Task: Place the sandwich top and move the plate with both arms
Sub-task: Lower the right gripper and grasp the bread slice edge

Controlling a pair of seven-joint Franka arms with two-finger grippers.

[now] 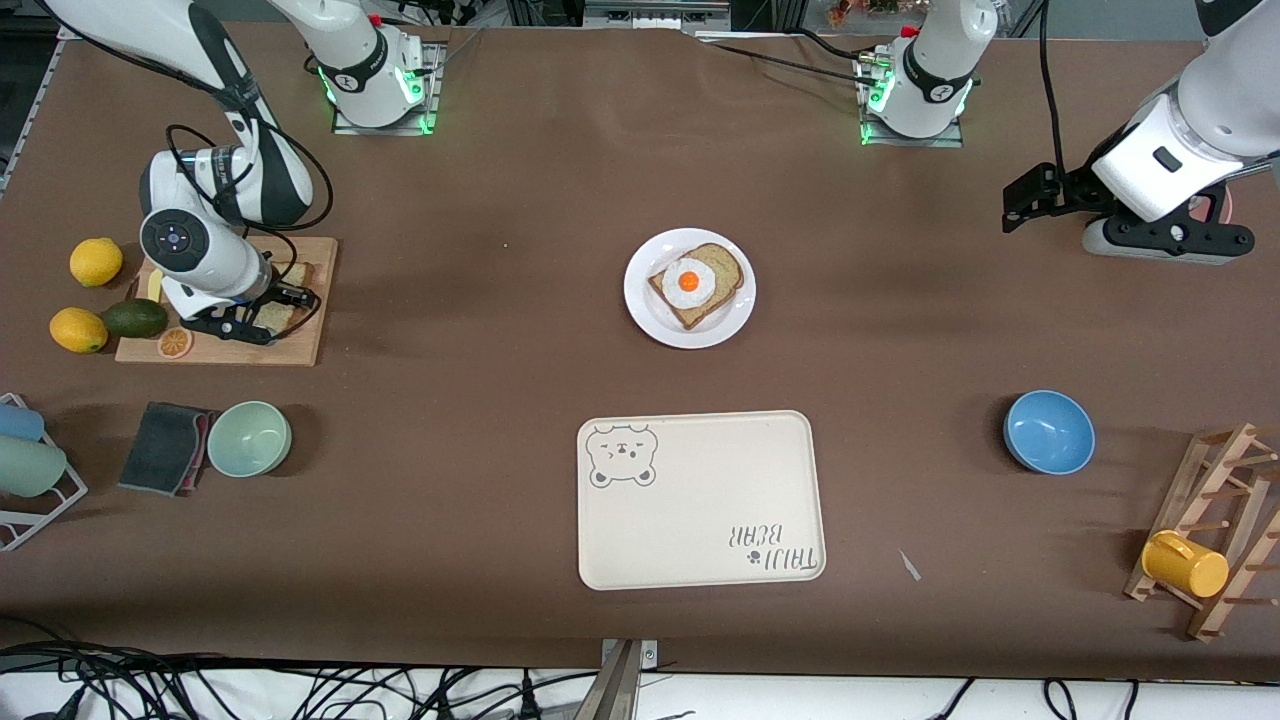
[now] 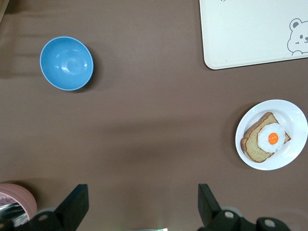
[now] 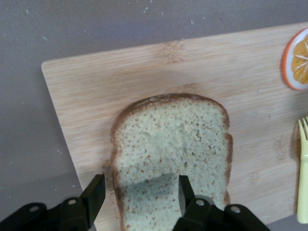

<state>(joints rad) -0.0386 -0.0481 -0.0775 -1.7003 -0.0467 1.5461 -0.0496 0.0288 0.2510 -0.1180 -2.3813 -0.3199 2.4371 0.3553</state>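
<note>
One yellow fork [image 3: 303, 168], front and right-wrist views only.

I am seeing the sandwich top [image 3: 171, 154], a speckled light-brown slice with a darker crust, lying flat on the wooden cutting board [image 3: 144, 72] toward the right arm's end of the counter. The plate [image 1: 690, 288], round and plain white, is sitting mid-counter, carrying the bread slice with a fried egg [image 1: 697, 283], farther from the front camera than the bear tray [image 1: 700, 500].

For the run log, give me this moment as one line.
right gripper: fingers above sandwich top on cutting board | left gripper: open, waiting | plate: egg slice
</note>
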